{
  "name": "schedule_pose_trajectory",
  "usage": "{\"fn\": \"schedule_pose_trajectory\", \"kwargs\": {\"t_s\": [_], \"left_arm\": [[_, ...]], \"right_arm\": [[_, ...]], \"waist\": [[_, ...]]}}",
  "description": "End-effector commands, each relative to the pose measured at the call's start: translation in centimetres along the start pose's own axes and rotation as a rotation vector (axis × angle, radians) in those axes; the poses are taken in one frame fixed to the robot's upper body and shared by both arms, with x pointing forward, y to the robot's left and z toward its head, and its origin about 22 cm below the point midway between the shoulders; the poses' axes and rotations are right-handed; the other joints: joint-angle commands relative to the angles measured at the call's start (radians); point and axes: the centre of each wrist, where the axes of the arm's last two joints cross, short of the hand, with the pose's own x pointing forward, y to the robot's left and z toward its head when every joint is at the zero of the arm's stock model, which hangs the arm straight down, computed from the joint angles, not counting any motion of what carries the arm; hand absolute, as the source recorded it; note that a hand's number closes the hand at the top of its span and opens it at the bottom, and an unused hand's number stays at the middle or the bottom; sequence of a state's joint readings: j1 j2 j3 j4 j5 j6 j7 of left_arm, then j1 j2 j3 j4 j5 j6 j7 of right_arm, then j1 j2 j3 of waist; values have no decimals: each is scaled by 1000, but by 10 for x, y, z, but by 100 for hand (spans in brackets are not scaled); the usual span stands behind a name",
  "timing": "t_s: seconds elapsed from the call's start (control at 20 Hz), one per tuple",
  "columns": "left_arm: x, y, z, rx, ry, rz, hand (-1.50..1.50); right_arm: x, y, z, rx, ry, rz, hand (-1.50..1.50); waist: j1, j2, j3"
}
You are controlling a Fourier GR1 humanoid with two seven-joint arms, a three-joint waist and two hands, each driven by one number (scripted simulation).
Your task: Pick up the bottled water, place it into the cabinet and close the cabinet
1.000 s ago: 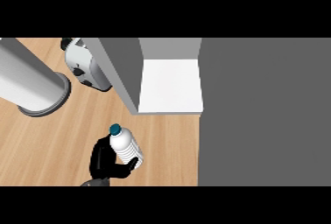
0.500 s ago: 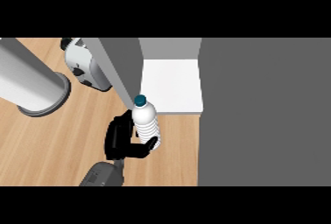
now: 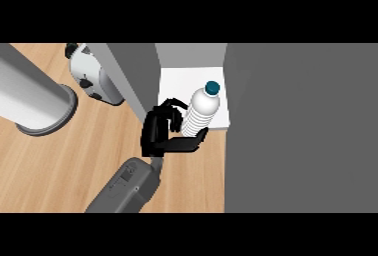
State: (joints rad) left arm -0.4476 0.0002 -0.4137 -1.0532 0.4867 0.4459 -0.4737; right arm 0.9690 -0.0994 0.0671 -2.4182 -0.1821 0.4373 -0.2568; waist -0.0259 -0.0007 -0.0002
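Observation:
The bottled water (image 3: pixel 202 111), clear and ribbed with a teal cap, stands nearly upright over the front right part of the cabinet's white shelf (image 3: pixel 177 82). My left hand (image 3: pixel 156 131) is shut on it from the left: the fingers (image 3: pixel 171 106) curl round the far side and the thumb (image 3: pixel 184 145) reaches under the near side. The bottle's base is hidden, so I cannot tell whether it rests on the shelf. A grey upright panel (image 3: pixel 136 75) borders the cabinet opening on the left. My right hand does not show.
A wide dark grey surface (image 3: pixel 303 130) fills the right side beside the opening. A white toaster-like appliance (image 3: pixel 92 75) stands left of the grey panel. A tall grey cylinder (image 3: pixel 33 95) stands on the wooden counter (image 3: pixel 81 160) at far left.
My left hand has carried the bottle up and to the right, from over the wooden counter to over the cabinet's white shelf. More of the forearm shows.

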Motion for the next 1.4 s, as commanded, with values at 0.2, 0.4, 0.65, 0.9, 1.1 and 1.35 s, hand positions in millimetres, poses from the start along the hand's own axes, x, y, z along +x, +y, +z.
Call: {"fn": "schedule_pose_trajectory", "kwargs": {"t_s": [0.2, 0.4, 0.65, 0.9, 1.1, 1.35], "left_arm": [[28, -45, -55, 13, 31, -134, 150], [24, -36, -73, 81, 53, -149, 150], [17, -22, -94, 111, 87, -215, 150], [17, -13, -108, 127, 79, -445, 150], [-1, 3, -100, 235, 123, -465, 150], [22, 12, -123, 321, 95, -396, 150]], "right_arm": [[19, 0, -3, 9, -47, -33, -150], [6, -14, -12, -10, -71, -19, -150], [17, -5, -13, 14, -64, -40, -150], [17, -11, -11, 23, -66, -26, -150], [13, -15, -16, 25, -84, -40, -150], [15, -12, -14, 38, -86, -21, -150]], "waist": [[-18, 6, 0], [-14, 11, 0], [-24, 14, -1], [-29, 14, 0], [-39, 25, -1], [-56, 28, -2]]}}
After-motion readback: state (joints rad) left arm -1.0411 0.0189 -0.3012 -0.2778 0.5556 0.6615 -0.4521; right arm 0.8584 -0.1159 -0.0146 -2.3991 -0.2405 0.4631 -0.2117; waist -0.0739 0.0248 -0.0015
